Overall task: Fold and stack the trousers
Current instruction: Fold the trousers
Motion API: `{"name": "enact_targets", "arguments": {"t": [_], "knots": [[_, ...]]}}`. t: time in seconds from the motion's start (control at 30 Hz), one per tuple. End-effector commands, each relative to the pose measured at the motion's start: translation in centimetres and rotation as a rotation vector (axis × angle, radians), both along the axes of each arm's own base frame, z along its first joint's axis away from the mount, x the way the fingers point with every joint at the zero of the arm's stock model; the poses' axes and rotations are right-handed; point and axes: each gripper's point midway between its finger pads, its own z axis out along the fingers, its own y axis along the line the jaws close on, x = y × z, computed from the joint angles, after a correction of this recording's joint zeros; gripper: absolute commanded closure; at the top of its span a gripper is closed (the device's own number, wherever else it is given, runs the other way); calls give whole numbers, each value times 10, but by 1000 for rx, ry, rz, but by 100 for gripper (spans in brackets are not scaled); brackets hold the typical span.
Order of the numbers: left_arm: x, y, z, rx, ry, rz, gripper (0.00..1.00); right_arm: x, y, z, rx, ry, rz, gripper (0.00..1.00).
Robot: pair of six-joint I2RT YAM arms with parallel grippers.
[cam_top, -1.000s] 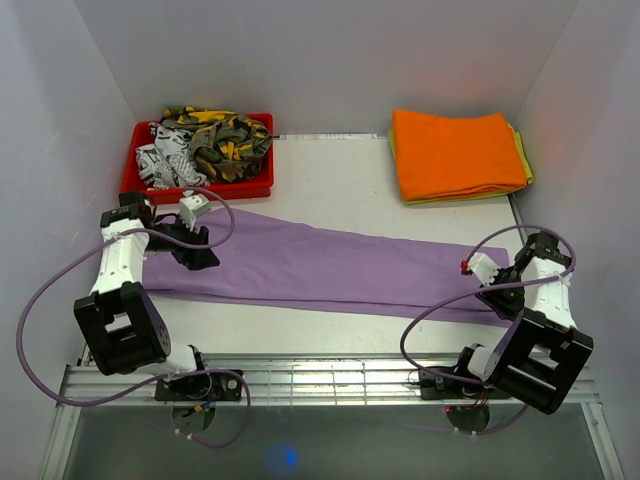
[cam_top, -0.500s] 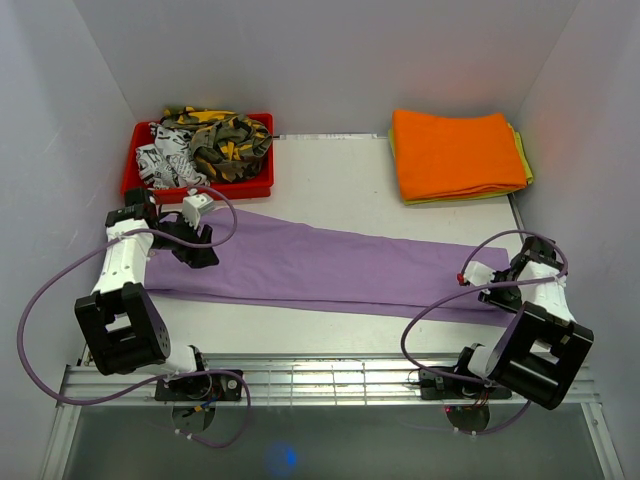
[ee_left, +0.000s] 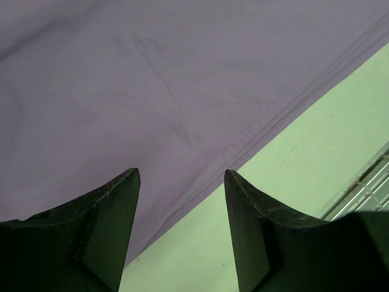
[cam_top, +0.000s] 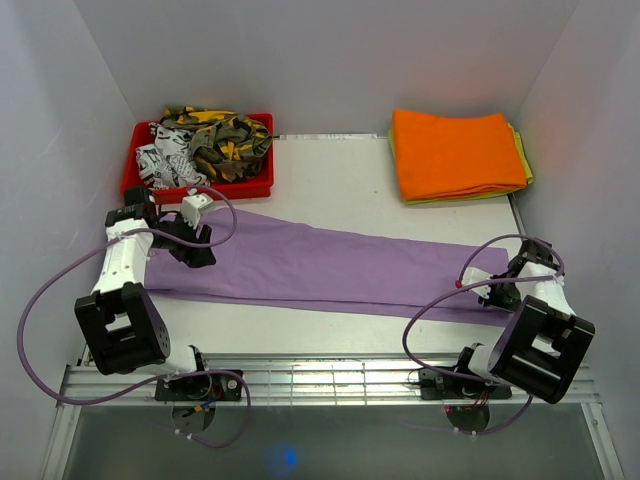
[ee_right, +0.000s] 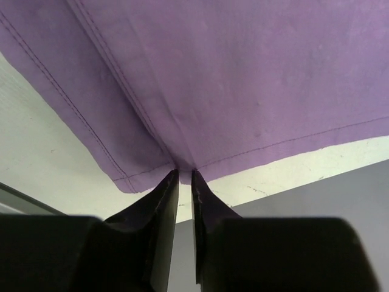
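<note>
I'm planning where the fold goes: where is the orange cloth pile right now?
Top view: the orange cloth pile lies far right on the table, beyond the trousers, opposite the red bin.

Open over bare table [cam_top: 330,175] between red bin [cam_top: 215,189] and folded orange cloths [cam_top: 455,152]; nearer, spanned by the trousers [cam_top: 320,265].

The right fingers [ee_right: 159,210] pinch a hem fold of the trousers [ee_right: 243,73] above the table [ee_right: 36,152].

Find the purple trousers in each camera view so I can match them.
Top external: trousers stretched across the table's middle.
Left wrist: trousers fill the upper left.
Right wrist: trousers fill the top, hem at the right gripper tips.
Shared landmark: the table beside the trousers' edge.
</note>
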Motion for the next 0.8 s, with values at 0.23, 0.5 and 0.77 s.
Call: {"name": "enact_targets", "arguments": {"t": [0.23,0.5,0.77], "knots": [[-6,9,3,140,-128,-178,36,15,-6,16,-2,-21,9,92],[-35,10,-25,228,-174,-376,53,19,4,41,49,-36,28,92],[-46,-12,-39,230,-173,-489,52,17,5,43,58,-26,29,83]]}}
